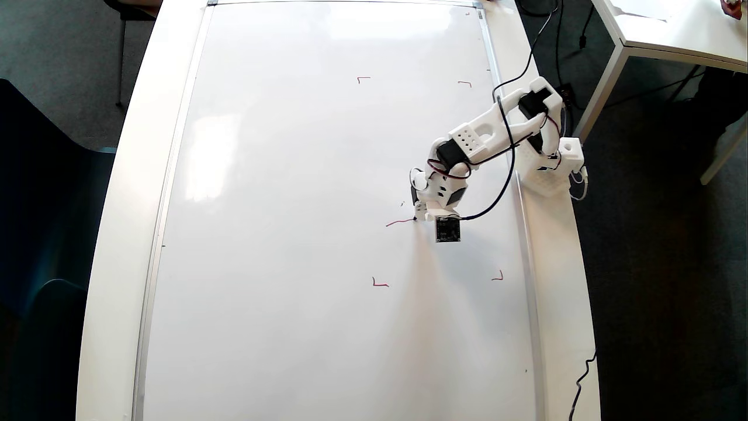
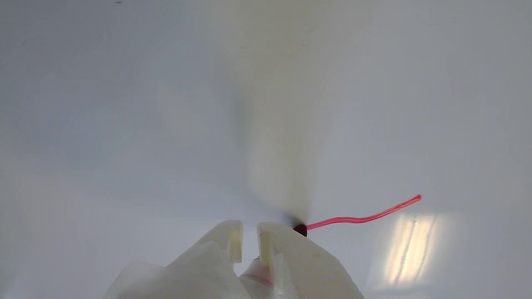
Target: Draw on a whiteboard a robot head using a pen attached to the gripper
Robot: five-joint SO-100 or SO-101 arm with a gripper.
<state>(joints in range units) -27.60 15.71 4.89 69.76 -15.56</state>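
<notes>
The whiteboard [image 1: 292,175] fills the table, with small red corner marks on its right half. My gripper [image 1: 419,211] hangs over the area between the marks, pointing down. In the wrist view the gripper [image 2: 249,234] is shut on the pen [image 2: 258,272], whose dark red tip [image 2: 300,229] touches the board. A short wobbly red stroke [image 2: 361,218] runs from the tip to the right. In the overhead view that stroke [image 1: 400,222] runs left from the tip. No robot head outline shows, only this one stroke.
The white arm base [image 1: 549,172] stands on the table's right strip beside the board's silver frame [image 1: 520,193]. A black cable [image 1: 508,175] loops from the arm to the dark square board [image 1: 447,230]. Another table [image 1: 672,29] is at the top right.
</notes>
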